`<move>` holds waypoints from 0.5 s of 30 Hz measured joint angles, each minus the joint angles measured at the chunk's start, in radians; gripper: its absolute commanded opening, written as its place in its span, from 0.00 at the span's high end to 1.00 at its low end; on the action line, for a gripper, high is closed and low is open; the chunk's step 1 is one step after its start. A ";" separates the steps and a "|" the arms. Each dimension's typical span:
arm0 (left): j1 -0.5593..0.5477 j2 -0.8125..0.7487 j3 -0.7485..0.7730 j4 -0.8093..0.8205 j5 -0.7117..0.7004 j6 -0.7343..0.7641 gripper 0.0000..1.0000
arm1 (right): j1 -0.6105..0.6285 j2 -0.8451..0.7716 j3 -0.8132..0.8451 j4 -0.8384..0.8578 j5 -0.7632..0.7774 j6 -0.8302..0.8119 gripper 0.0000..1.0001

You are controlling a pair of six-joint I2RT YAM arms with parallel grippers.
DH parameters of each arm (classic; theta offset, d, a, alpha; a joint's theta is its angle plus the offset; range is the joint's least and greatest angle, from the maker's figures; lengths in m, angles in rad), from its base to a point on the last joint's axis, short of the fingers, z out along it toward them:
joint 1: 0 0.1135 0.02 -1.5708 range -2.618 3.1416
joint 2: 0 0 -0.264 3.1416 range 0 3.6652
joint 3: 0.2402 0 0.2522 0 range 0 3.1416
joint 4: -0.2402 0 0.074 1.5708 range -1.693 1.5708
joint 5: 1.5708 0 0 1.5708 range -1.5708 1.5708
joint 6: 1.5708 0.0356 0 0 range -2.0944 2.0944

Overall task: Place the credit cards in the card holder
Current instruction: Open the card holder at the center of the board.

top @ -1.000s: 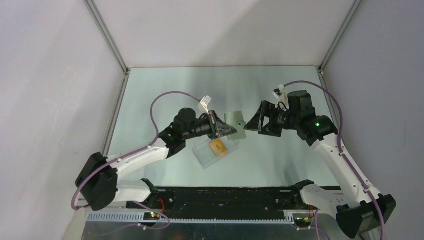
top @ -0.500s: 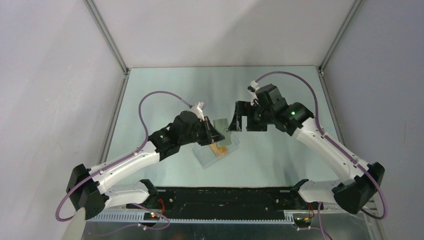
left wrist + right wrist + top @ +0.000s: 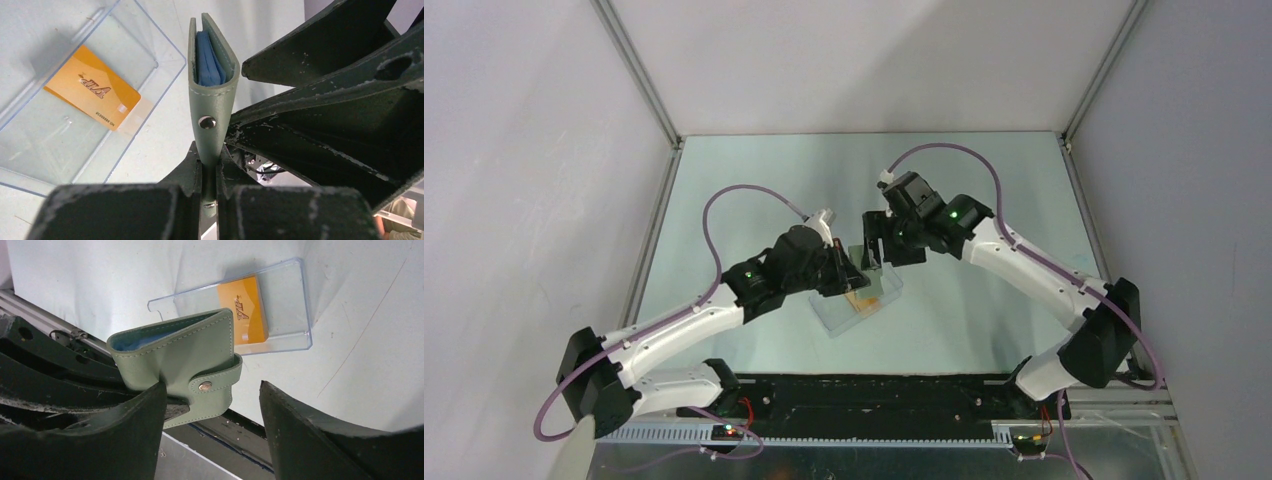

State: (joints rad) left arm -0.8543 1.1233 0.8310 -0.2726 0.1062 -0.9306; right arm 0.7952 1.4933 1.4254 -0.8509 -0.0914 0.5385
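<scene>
**Right arm brought in on the held card holder**

Swung leftward since the earlier top view, the right gripper point(image 3: 212, 388) is now set just beside the card holder point(image 3: 212, 95), which is itself carried slightly left of where it was. The card holder is held off the table point(image 3: 984, 200), above the far right corner of the clear box point(image 3: 50, 150); it is pinched at the edge away from its snap tab by the left gripper point(image 3: 209, 167), whose jaws are pressed together on it. The right jaws are spread wide; one finger is seen overlapping the holder's face and the other stands apart from it; whether contact is made cannot be told.

The holder is judged to be snapped shut still, since the snap tab point(image 3: 212, 386) lies fastened over the edge. If the right jaws are closed on the whole body rather than the tab, the flap may be kept shut; if the tab is pulled hard, the holder may be dragged out of the narrow left pinch and dropped into the box.

Counted: one stack of credit cards point(image 3: 92, 97) visible, lying flat in the box; one card holder; one clear box; two grippers.
</scene>
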 measured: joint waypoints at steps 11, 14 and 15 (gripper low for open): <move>0.000 -0.010 0.000 -0.058 -0.025 -0.001 1.00 | 0.069 0.074 0.037 -0.032 0.121 -0.016 0.51; 0.000 -0.011 0.000 -0.068 -0.027 -0.001 1.00 | 0.092 0.089 0.047 -0.040 0.164 -0.019 0.58; 0.000 -0.011 -0.001 -0.069 -0.027 -0.001 1.00 | 0.097 0.093 0.051 -0.045 0.179 -0.018 0.61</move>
State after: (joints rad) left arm -0.8547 1.1126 0.8303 -0.3420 0.0788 -0.9318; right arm 0.8925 1.5864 1.4765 -0.8959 0.0879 0.5205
